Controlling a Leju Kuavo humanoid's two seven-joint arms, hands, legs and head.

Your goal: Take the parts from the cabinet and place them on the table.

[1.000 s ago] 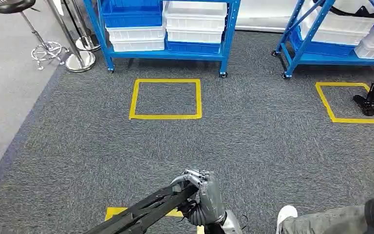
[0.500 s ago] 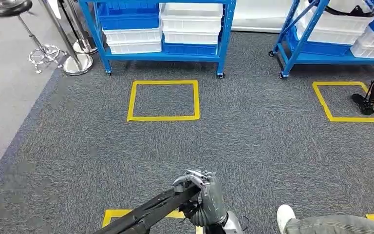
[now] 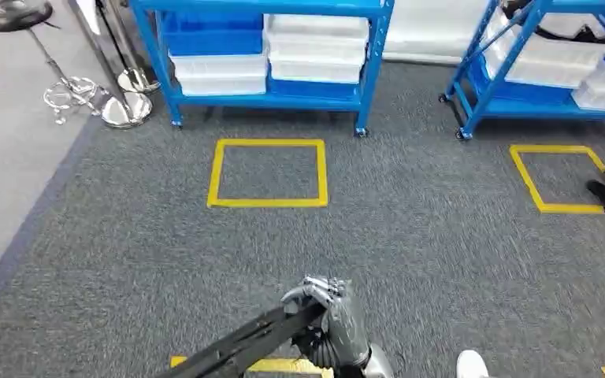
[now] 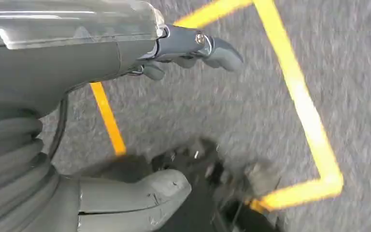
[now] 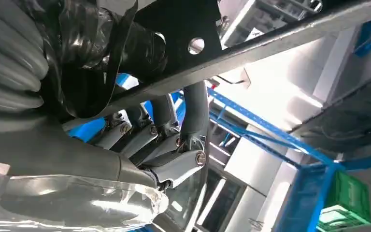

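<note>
- The right hand [image 3: 337, 319] sits low in the head view, its fingers curled over a long black metal part [image 3: 244, 342] that runs down and to the left from the hand, off the bottom of the picture.
- In the right wrist view the fingers [image 5: 160, 126] wrap a dark bar with a round hole in its black bracket.
- The left hand [image 4: 125, 72] hangs above the carpet [image 3: 410, 236]; its thumb and fingers are apart with nothing between them.
- A strip of yellow tape [image 3: 272, 365] lies on the carpet just beside the right hand.
- Further ahead, a yellow taped square [image 3: 269, 173] marks the grey carpet.
- Beyond the square stands a blue shelving rack [image 3: 272, 47] holding blue and white bins [image 3: 317, 35].
- A second blue rack [image 3: 551, 59] stands to the right, with another taped square [image 3: 567, 179] before it.
- A black stool [image 3: 24, 24] and chrome post bases [image 3: 126, 106] stand at the far left.
- A white shoe [image 3: 473, 365] shows at the bottom edge, to the right of the hand.
</note>
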